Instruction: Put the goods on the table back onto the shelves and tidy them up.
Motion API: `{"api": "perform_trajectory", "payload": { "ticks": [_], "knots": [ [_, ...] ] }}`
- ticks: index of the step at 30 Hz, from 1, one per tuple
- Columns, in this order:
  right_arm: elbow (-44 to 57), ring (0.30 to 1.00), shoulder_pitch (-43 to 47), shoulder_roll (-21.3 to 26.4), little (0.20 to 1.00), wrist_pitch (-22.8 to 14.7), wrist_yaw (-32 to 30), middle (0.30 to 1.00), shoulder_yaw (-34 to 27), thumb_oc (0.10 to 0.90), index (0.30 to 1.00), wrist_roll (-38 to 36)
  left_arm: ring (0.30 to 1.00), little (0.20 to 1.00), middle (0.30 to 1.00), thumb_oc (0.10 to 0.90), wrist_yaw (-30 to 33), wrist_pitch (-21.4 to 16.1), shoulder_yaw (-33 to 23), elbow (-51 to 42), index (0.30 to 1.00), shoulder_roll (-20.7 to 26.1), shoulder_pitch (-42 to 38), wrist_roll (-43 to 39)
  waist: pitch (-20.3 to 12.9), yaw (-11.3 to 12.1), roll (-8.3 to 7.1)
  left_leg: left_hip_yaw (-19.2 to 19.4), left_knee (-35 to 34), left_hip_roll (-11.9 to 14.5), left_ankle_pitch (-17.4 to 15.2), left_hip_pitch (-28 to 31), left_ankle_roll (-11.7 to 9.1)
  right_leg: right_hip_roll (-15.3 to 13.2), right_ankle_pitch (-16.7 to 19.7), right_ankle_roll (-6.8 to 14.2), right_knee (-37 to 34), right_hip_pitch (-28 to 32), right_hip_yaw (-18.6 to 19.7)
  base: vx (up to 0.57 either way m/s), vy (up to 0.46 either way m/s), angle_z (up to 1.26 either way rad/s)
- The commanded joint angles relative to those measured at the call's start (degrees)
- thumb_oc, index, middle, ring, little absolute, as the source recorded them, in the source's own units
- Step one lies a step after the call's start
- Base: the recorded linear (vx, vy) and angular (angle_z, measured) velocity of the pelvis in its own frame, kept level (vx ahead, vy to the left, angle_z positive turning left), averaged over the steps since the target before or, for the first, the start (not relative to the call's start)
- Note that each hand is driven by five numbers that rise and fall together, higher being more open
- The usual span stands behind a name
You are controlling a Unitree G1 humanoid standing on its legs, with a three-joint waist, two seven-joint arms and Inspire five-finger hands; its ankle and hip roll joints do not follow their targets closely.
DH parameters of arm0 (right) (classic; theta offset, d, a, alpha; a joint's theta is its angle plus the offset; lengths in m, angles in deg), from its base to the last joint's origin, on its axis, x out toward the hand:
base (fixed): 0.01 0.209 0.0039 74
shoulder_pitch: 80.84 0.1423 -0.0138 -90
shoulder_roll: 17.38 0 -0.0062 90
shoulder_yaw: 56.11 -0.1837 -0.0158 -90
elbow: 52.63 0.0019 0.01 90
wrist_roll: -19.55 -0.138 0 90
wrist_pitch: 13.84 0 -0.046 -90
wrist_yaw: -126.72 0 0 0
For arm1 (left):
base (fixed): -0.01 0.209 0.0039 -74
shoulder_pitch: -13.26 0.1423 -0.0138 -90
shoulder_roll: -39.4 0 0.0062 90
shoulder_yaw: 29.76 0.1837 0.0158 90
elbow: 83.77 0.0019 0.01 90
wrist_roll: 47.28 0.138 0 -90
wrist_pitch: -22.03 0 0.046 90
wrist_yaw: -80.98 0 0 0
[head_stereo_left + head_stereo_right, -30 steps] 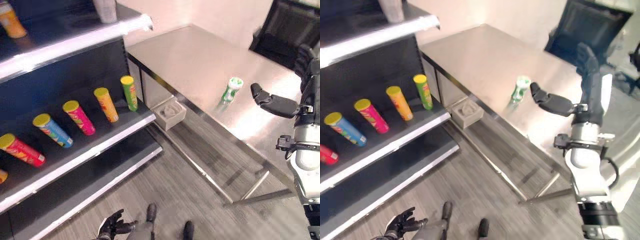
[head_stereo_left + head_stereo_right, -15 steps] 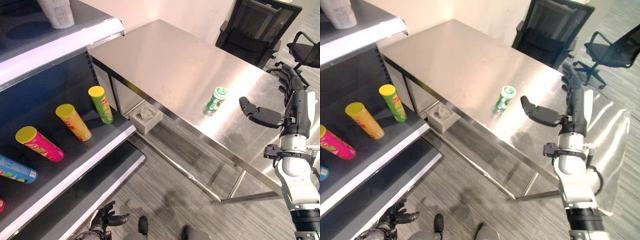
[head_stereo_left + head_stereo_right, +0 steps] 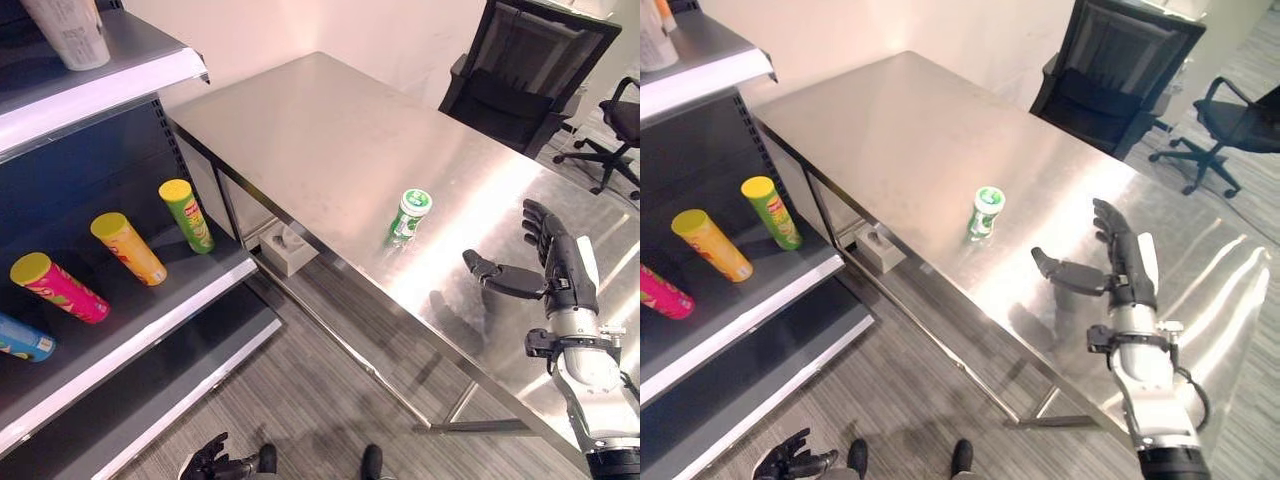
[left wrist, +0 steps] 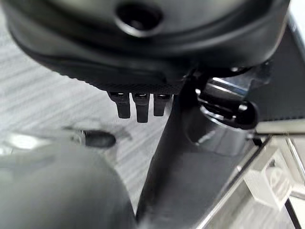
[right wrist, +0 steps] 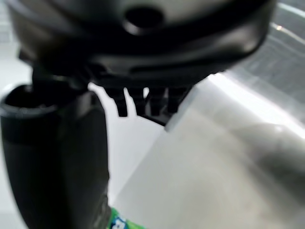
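The right hand (image 3: 553,272) hovers wide open over the steel bench (image 3: 330,130), thumb toward the upright green can (image 3: 409,214) standing just beyond it, untouched, near the edge.

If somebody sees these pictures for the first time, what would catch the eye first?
Probably the lone green can, standing upright near the front edge of the shiny steel table. Next, the right hand, open above the table beside it, and the colourful tubes standing on the dark shelf at the left.
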Motion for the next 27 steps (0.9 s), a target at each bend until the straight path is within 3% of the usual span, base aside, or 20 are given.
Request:
{"api": "perform_trajectory", "payload": {
  "ticks": [1,15,27],
  "knots": [
    [1.78,0.9,7.46,2.53,0.9,-4.82,-2.54,0.9,-1.46,0.8,0.9,0.83,0.9,0.9,0.9,0.8,-0.3,-2.37,1.94,-0.58,0.9,3.64,-2.59,1.35,-3.82,2.18,-0.63,1.43,0.21,-1.03,-4.43,-1.81,0.39,-3.07,-3.56,4.15,0.55,1.37,-2.33,0.03,-0.022,0.06],
    [-6.0,0.9,17.33,1.23,0.9,-3.06,-8.7,0.9,3.85,0.8,0.9,5.65,0.9,0.9,0.9,0.8,0.1,-1.79,4.21,-0.38,0.9,4.9,-2.36,2.86,-3.11,5.16,-0.45,0.25,0.21,-0.94,-3.86,-3.65,-0.09,-3.35,-3.9,4.21,0.55,1.01,-4.35,0.01,0.001,0.08],
    [-12.11,0.9,18.98,1.14,0.9,-2.26,-8.87,0.9,4.22,0.8,0.9,2.3,0.9,0.9,0.9,0.8,0.38,-1.35,4.4,0.61,0.9,5.09,-1.33,3.1,-2.61,6.95,-0.83,-1.38,0.21,-1.62,-4.06,-4.08,0.09,-3.8,-4.14,4.25,0.55,1.93,-6.14,0.02,0.006,0.09]
  ]
}}
